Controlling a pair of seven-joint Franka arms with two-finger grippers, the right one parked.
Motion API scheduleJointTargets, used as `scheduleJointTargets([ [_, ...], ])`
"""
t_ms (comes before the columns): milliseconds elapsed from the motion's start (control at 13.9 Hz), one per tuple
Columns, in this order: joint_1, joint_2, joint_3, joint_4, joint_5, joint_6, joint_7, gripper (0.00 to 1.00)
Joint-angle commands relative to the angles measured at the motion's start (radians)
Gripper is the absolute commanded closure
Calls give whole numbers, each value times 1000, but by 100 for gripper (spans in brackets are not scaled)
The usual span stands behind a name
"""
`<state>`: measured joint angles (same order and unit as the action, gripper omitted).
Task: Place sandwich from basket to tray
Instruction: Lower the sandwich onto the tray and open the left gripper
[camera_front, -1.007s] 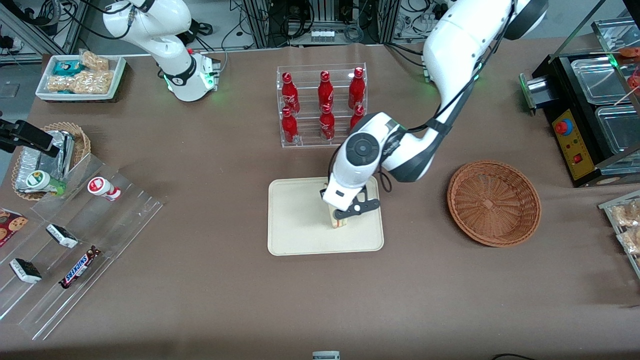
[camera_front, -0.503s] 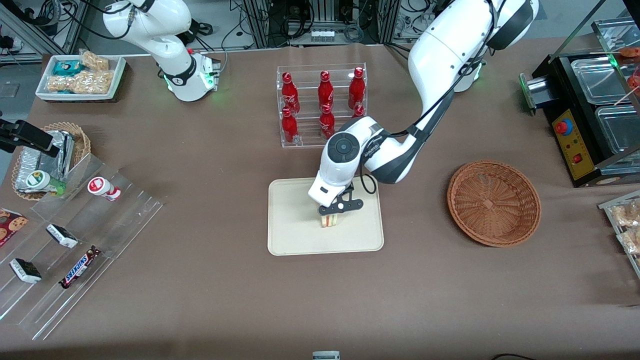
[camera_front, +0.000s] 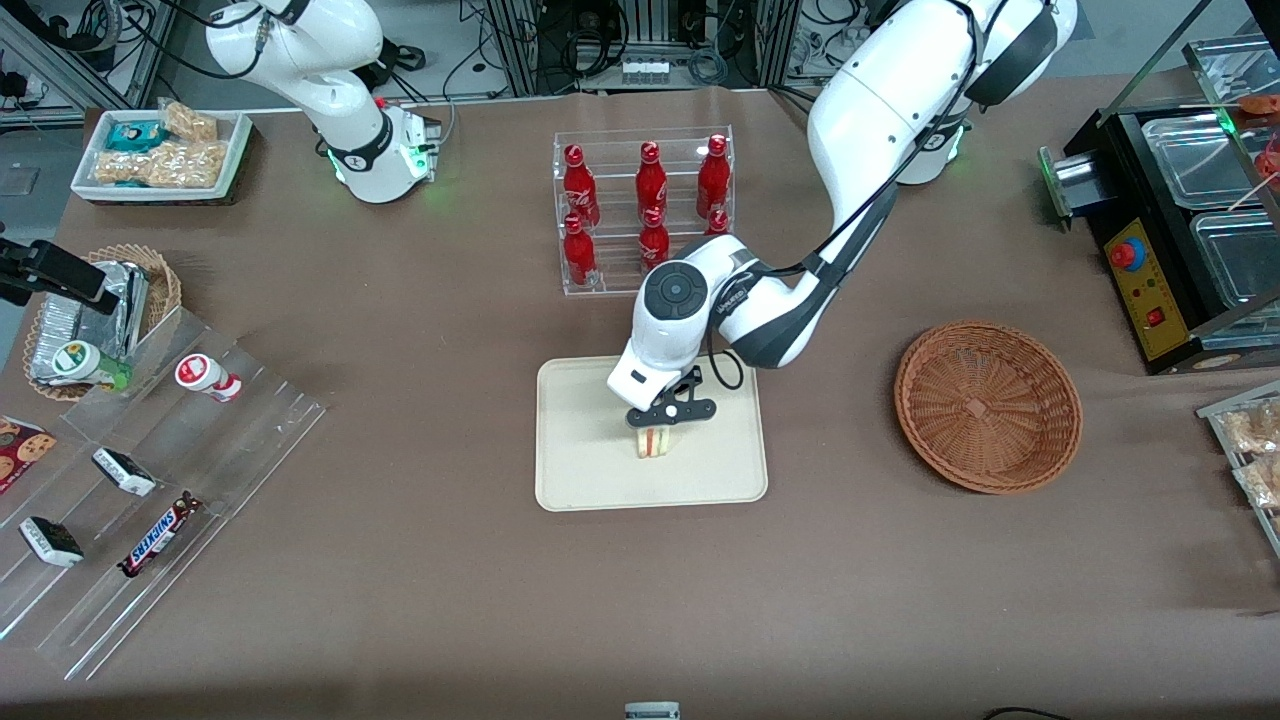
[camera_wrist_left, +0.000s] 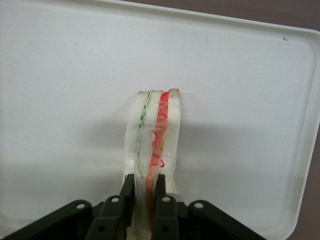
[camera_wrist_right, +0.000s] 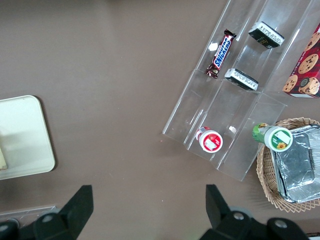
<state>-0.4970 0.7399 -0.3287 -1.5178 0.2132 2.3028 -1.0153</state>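
The sandwich (camera_front: 653, 442) is a pale wedge with green and red filling stripes, standing on edge at the middle of the cream tray (camera_front: 580, 470). My left gripper (camera_front: 659, 424) is shut on the sandwich (camera_wrist_left: 152, 135), its black fingers (camera_wrist_left: 128, 192) pinching the bread from both sides. The wedge's lower edge looks to rest on the tray (camera_wrist_left: 65, 75). The reddish-brown wicker basket (camera_front: 987, 405) sits empty beside the tray, toward the working arm's end of the table.
A clear rack of red bottles (camera_front: 645, 210) stands just farther from the front camera than the tray. Toward the parked arm's end lie a clear tiered stand with snack bars (camera_front: 150, 500), a small wicker basket with foil packs (camera_front: 95, 315) and a white snack tray (camera_front: 160, 150).
My gripper carried the sandwich slightly toward the parked arm's end, and it now sits lower, at the tray's middle.
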Motion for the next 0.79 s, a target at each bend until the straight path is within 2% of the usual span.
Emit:
scheduleJointTargets([
  [0, -18, 12, 10, 36, 21, 9, -9, 0],
  [216, -14, -36, 14, 36, 25, -20, -9, 0],
  [719, 63, -209, 14, 31, 8, -267, 6, 0],
])
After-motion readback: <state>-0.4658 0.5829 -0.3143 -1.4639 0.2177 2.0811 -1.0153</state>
